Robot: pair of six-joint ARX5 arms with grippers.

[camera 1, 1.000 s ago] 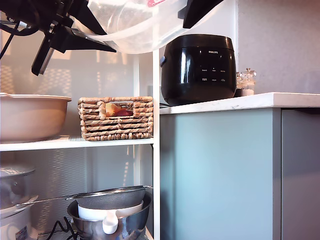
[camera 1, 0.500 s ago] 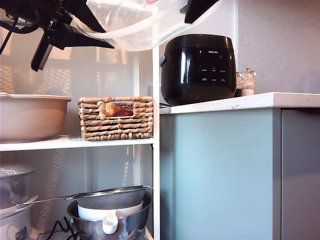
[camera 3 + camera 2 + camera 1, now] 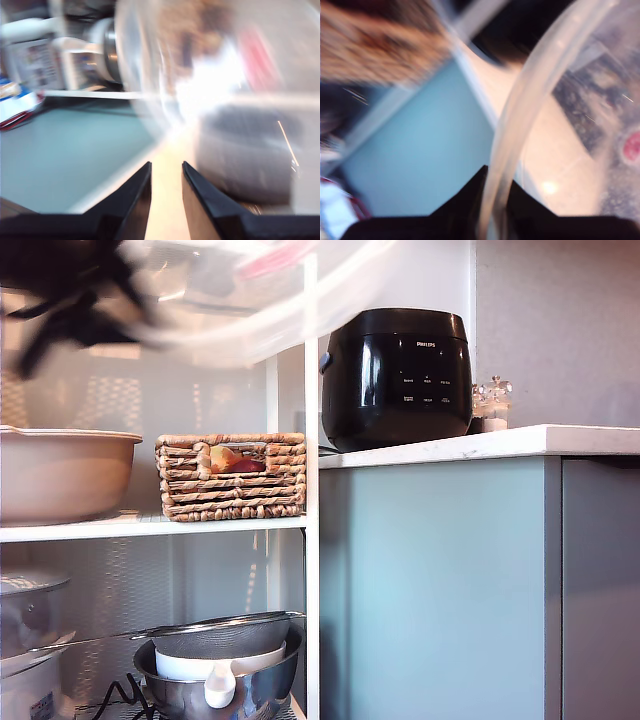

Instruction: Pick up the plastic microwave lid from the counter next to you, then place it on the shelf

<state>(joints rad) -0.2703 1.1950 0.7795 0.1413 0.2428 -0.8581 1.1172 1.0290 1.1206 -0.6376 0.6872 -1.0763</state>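
**Lid in the air above the rack, only the first gripper on its rim**

Closest in, my first gripper (image 3: 494,192) is pinching the rim of the plastic microwave lid (image 3: 580,130), its two black fingers pressing the pale edge from either side. My second gripper (image 3: 166,175) is showing a narrow slot between its fingers with the lid's blurred rim beyond it; it is not clamping.

Farther out, the exterior view is showing the lid (image 3: 290,300) as a smeared clear shape at the top, high above the shelf (image 3: 150,527) and to the exterior view's left of the black cooker (image 3: 398,375). A dark arm is blurring at that view's upper left.

On the shelf a beige bowl (image 3: 62,472) and a wicker basket (image 3: 232,476) are sitting near each other. The cooker is standing on the counter (image 3: 500,443).
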